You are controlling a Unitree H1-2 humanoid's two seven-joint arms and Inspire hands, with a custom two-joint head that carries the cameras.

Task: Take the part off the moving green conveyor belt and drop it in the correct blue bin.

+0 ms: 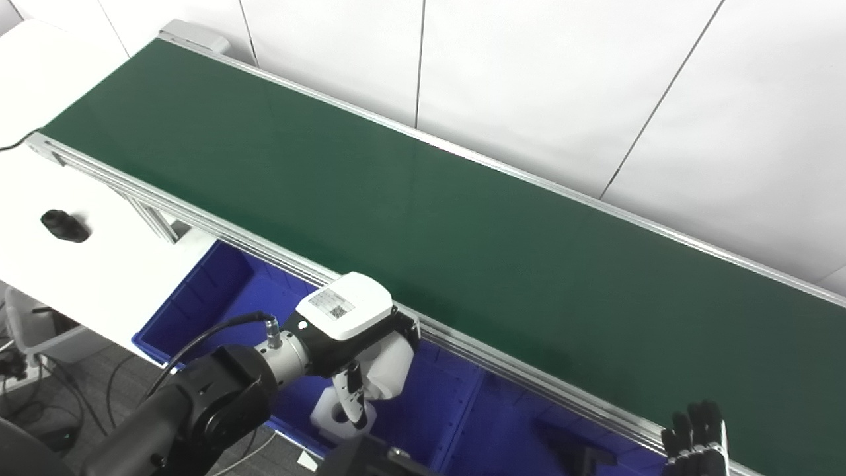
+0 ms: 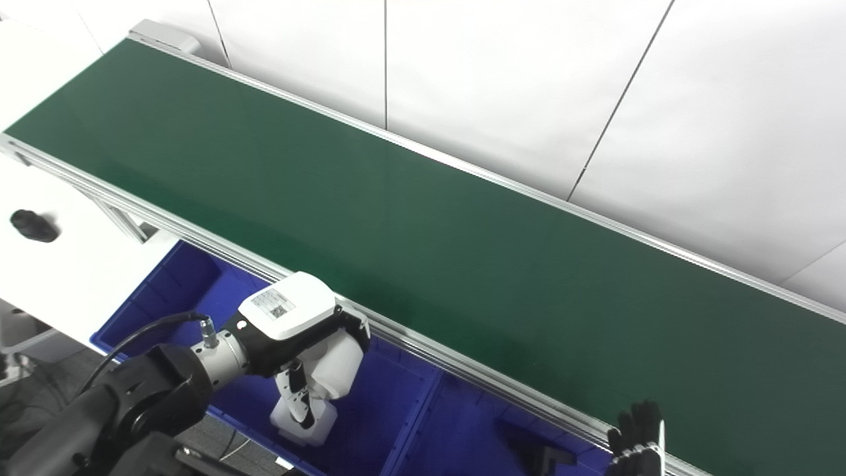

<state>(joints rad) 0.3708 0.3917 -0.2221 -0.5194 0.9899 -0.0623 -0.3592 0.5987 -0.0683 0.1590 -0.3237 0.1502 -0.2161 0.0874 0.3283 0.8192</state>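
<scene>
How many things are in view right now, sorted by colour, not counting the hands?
White: 2, the white part in the left hand and the white part in the left blue bin
Black: 2, the black object on the table and the dark piece in the right blue bin
Blue: 2, the left blue bin and the right blue bin
Green: 1, the conveyor belt
Total: 7
</scene>
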